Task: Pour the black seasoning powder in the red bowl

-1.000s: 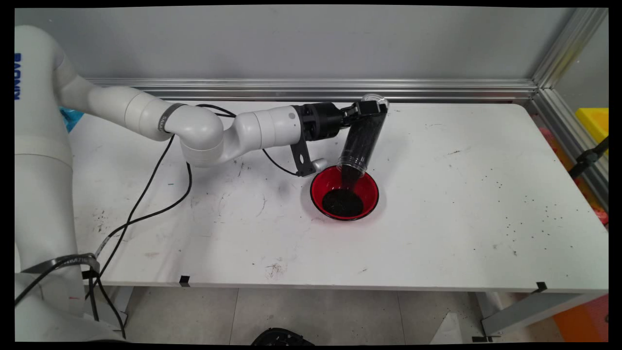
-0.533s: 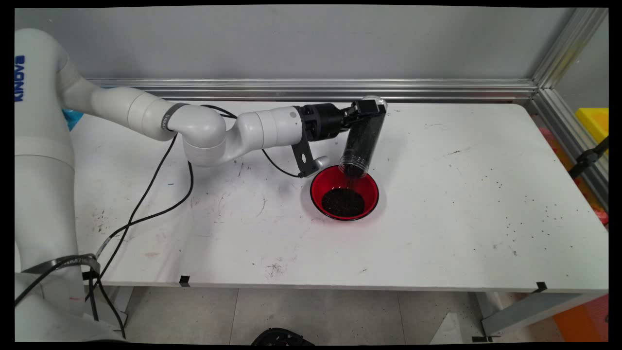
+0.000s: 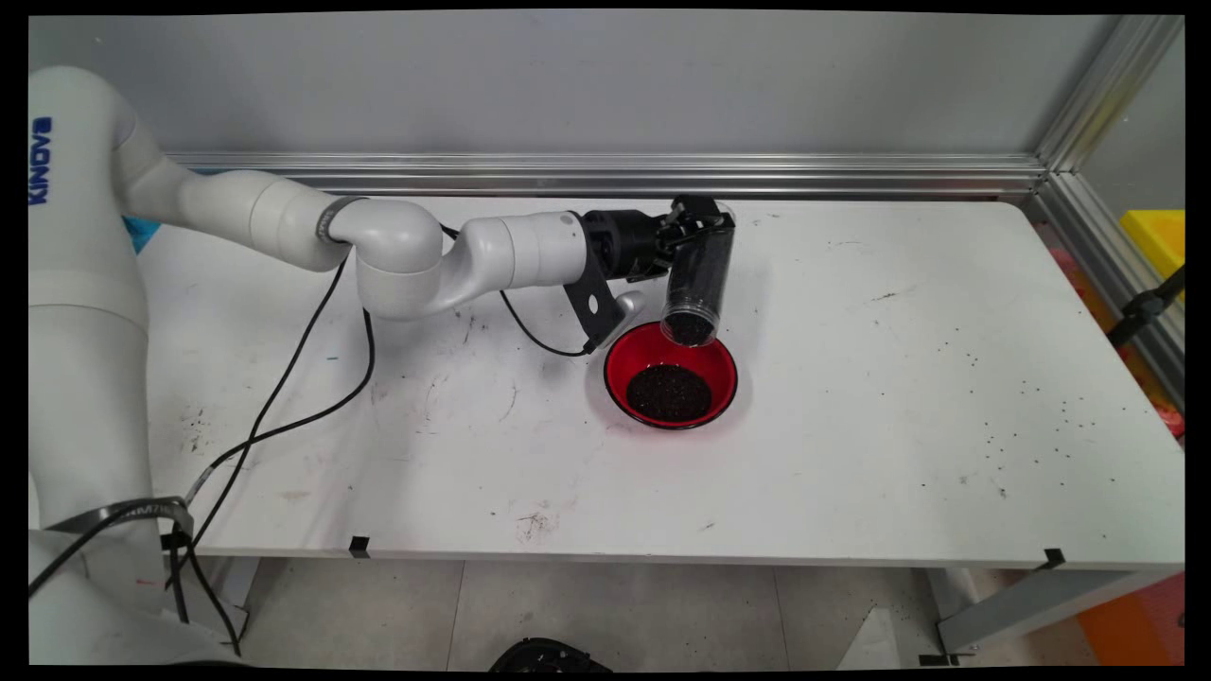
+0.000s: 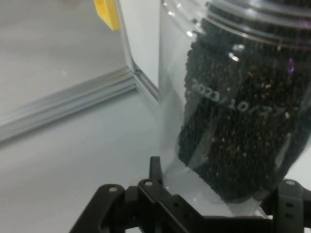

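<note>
Clamped from both sides on the closed end of a clear plastic cylindrical jar (image 3: 698, 279), the jaws of the black two-finger gripper (image 3: 698, 222) hold it tipped well over on its side above the white table (image 3: 899, 397), its open mouth pointing toward 6 o'clock and tilted slightly toward 7 o'clock. Dark, fine black granules (image 4: 238, 126) with a few pale specks fill much of the jar, packed against its wall in the hand view, where a faint printed date reading "2023" shows on the plastic. The jar's mouth hangs just above the far rim, at 12 o'clock, of a round red bowl with a dark edge (image 3: 632, 352), which sits near the middle of the table and carries a low mound of the same black granules at its centre. Whether the mouth touches the bowl's rim cannot be told. The white arm (image 3: 416, 260) reaches in from 9 o'clock, low over the table, with a black cable (image 3: 303, 340) looping down from it across the tabletop toward the near-left edge at 7 o'clock. Scattered dark specks (image 3: 1022, 426) lie on the table well apart from the bowl, toward 3 and 4 o'clock. An aluminium rail (image 3: 615, 175) runs along the table's far edge at 12 o'clock, below a grey wall, and a yellow bin (image 3: 1159, 236) stands beyond the table's right edge at 2 o'clock; the hand view shows the same rail corner and a yellow shape past the jar.
</note>
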